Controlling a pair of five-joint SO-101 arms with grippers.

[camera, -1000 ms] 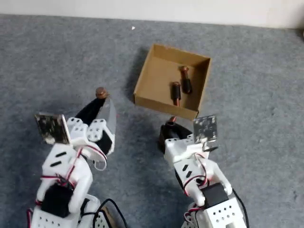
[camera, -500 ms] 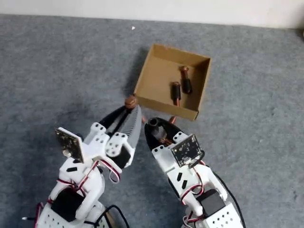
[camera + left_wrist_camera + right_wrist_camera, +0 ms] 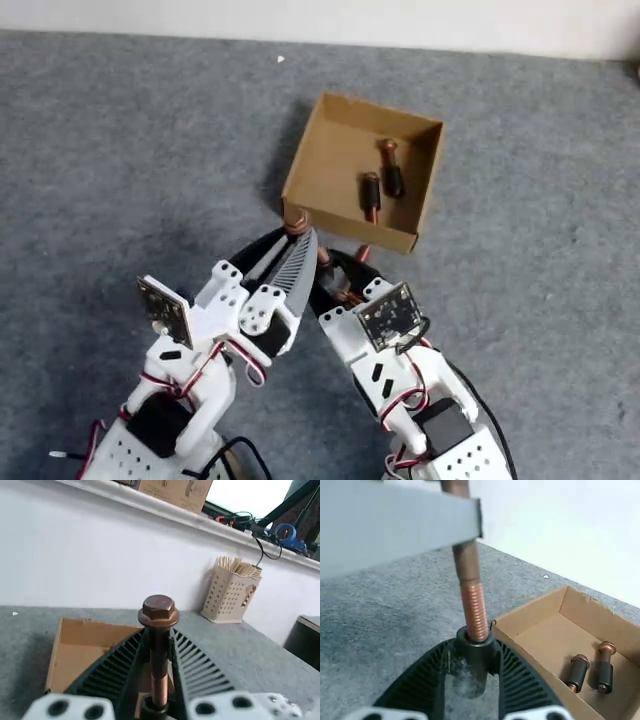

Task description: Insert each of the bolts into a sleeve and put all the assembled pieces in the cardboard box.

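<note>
While the left jaws clamp the bolt [image 3: 158, 650] by its shank, just below the hex head, the right jaws grip the sleeve [image 3: 472, 652]. The threaded tip sits at the sleeve's mouth. Both are held close to the box [image 3: 345, 225], over the surface [image 3: 150, 150]. Risk: a slight tilt could jam the threads on the rim, and pushing on would then slide the sleeve out of its grip.

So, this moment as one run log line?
left gripper: shut on bolt | right gripper: shut on sleeve | bolt tip at sleeve mouth | cardboard box: two assembled pieces
</note>
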